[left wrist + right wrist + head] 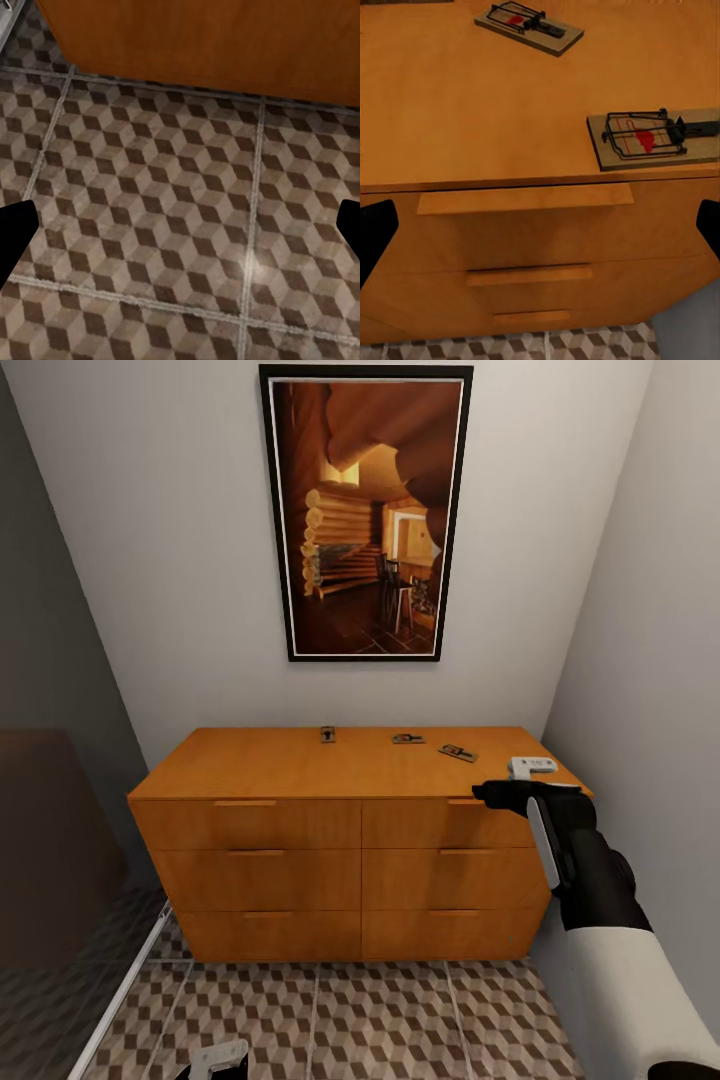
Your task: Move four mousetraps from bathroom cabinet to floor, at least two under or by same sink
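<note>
reaching step: right gripper point(520, 772), jaws wide and empty, hangs at the cabinet point(345, 850) front edge near three traps point(458, 753) on top; next, it must advance over the nearest.

So there's an orange-brown cabinet point(300, 770) sitting mid-frame in the head view, flat top, standing on the cube-pattern tiled floor point(400, 1020) that runs along the bottom. Three mousetraps lie on the top toward its back edge: one near the centre point(327, 734), one a bit right of that point(407, 738), and one further right point(458, 753), slightly angled. They're all apart from each other.
</note>
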{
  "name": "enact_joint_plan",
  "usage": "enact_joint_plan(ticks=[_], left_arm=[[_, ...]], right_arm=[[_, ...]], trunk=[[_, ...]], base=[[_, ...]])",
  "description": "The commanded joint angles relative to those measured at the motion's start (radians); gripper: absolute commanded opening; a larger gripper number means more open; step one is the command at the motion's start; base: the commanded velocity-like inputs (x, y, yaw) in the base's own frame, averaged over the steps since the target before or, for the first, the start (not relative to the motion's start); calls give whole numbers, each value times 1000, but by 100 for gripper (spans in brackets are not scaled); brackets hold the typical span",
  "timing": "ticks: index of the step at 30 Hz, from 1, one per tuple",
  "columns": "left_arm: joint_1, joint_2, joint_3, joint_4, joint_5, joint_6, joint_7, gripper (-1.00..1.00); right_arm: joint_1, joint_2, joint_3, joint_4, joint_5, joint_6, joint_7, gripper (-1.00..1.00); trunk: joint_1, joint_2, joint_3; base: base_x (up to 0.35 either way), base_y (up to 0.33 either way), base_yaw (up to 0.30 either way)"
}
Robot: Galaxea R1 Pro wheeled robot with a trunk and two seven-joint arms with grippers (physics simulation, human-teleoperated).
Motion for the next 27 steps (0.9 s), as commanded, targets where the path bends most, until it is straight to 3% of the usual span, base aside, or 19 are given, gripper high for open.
enact_joint_plan(ticks=[1,14,22,24,27], left_arm=[[-1,-1,4,1,0,-3,0,100],[-1,-1,4,1,0,-3,0,100],[-1,-1,4,1,0,-3,0,100],[-1,-1,4,1,0,-3,0,100],[-1,-1,4,1,0,-3,0,100]], right_arm=[[-1,0,0,-1,8,5,8,100],[-50,0,1,15,10,10,7,100],[-128,-3,3,65,11,12,7,100],[-196,-31,14,79,18,70,11,100],[-226,-60,47,81,24,92,17,100]], trunk=[[0,-1,-1],[0,-1,-1],[0,-1,-1],[0,-1,-1],[0,-1,-1]], base=[[0,0,0],[0,0,0],[0,0,0],[0,0,0],[0,0,0]])
